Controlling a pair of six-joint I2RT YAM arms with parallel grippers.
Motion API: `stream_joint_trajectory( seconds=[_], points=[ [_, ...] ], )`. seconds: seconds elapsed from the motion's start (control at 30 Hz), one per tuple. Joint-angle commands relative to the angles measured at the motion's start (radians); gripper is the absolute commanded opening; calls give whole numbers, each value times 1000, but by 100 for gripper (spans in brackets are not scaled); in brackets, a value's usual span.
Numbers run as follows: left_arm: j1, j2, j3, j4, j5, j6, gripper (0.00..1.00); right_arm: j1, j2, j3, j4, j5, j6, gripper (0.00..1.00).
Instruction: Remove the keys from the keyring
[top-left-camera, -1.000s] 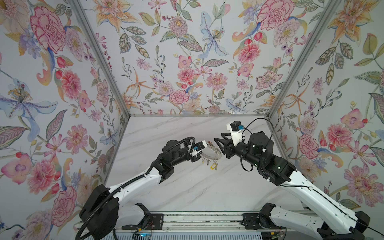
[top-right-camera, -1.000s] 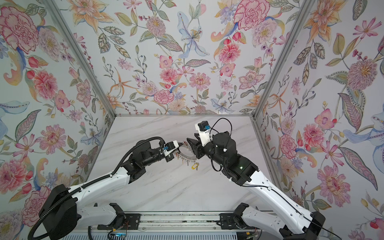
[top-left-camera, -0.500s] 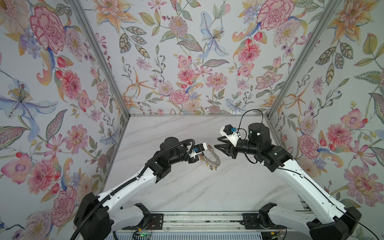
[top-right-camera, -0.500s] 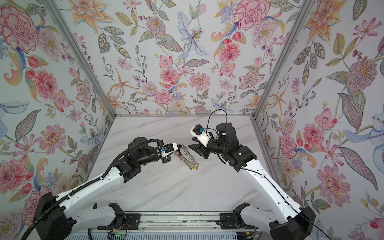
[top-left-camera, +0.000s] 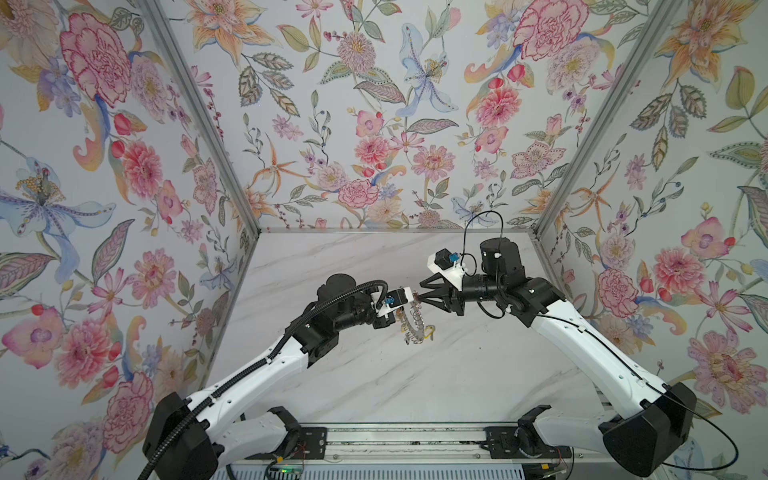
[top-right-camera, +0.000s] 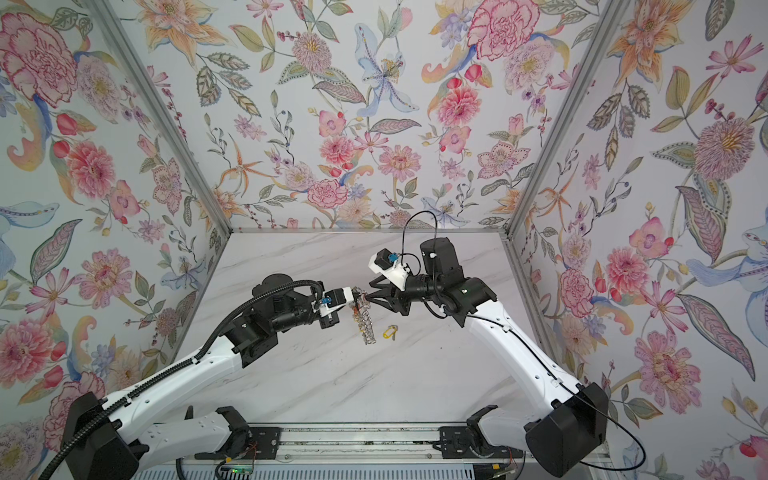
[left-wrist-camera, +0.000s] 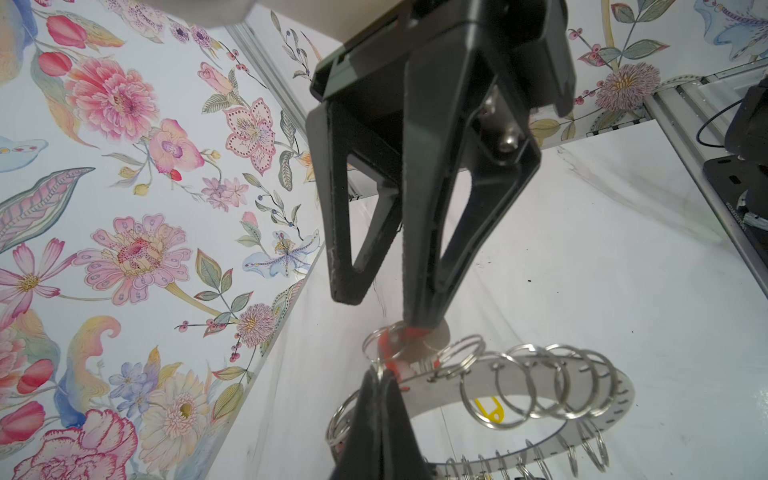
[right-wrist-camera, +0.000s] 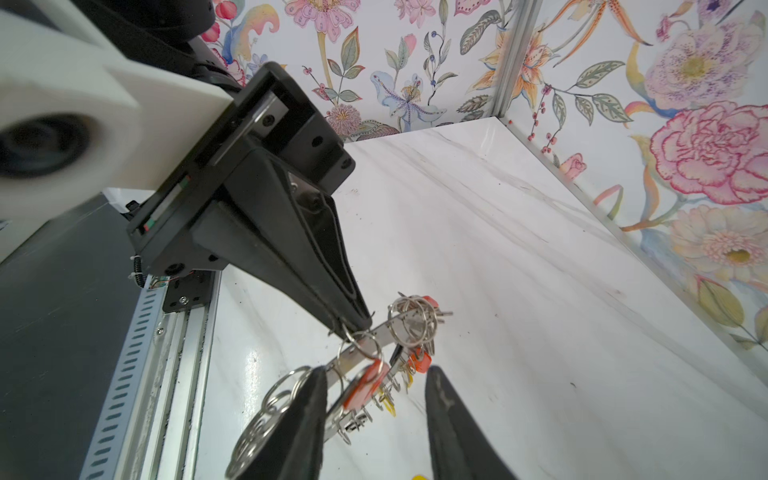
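Over the white marbled counter (top-left-camera: 374, 374) the left jaws pinch shut on the rim of the flat grey metal keyring (left-wrist-camera: 621, 388), holding it up on edge. The right jaws stand partly open either side of an orange-tagged silver key (right-wrist-camera: 365, 386) hanging from it. A hard tug, I'd say, could twist the disc out of that thin pinch — or snag the silver wire loops (left-wrist-camera: 548, 380) crowding alongside. A yellow-tagged key (top-right-camera: 390, 331) lies loose on the counter beneath.
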Motion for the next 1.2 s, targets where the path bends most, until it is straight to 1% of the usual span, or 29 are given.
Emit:
stream_joint_trajectory(
  seconds=[0.0, 0.07, 0.2, 0.3, 0.43, 0.63, 0.83, 1.03, 1.07, 1.13, 1.17],
  points=[
    [13, -21, 48, 20, 4, 20, 0, 16, 4, 5, -8, -55, -1, 42],
    [12, -14, 53, 20, -1, 22, 0, 27, 8, -3, -8, -46, 0, 42],
    [12, -13, 60, 23, 3, 19, 0, 29, 8, -18, -7, 21, 4, 40],
    [12, -17, 58, 20, 5, 17, 0, 26, 7, -29, 1, 50, 15, 35],
    [13, -25, 55, 12, 0, 20, 0, 19, 3, -44, 23, 45, 35, 30],
    [12, -30, 55, -2, 2, 24, 0, -3, -9, -50, 31, -1, 43, 24],
    [12, -28, 61, -20, 11, 28, 0, -18, -29, -62, 67, -39, 71, 23],
    [12, -25, 71, -35, 18, 31, 0, -27, -21, -57, 68, -30, 69, 22],
    [12, -28, 71, -37, 14, 32, 0, -28, -27, -54, 68, -34, 69, 23],
    [12, -30, 68, -35, 9, 34, 0, -29, -50, -54, 71, -34, 69, 33],
    [12, -33, 68, -31, 6, 32, 0, -30, -60, -57, 71, -29, 68, 35]
  ],
)
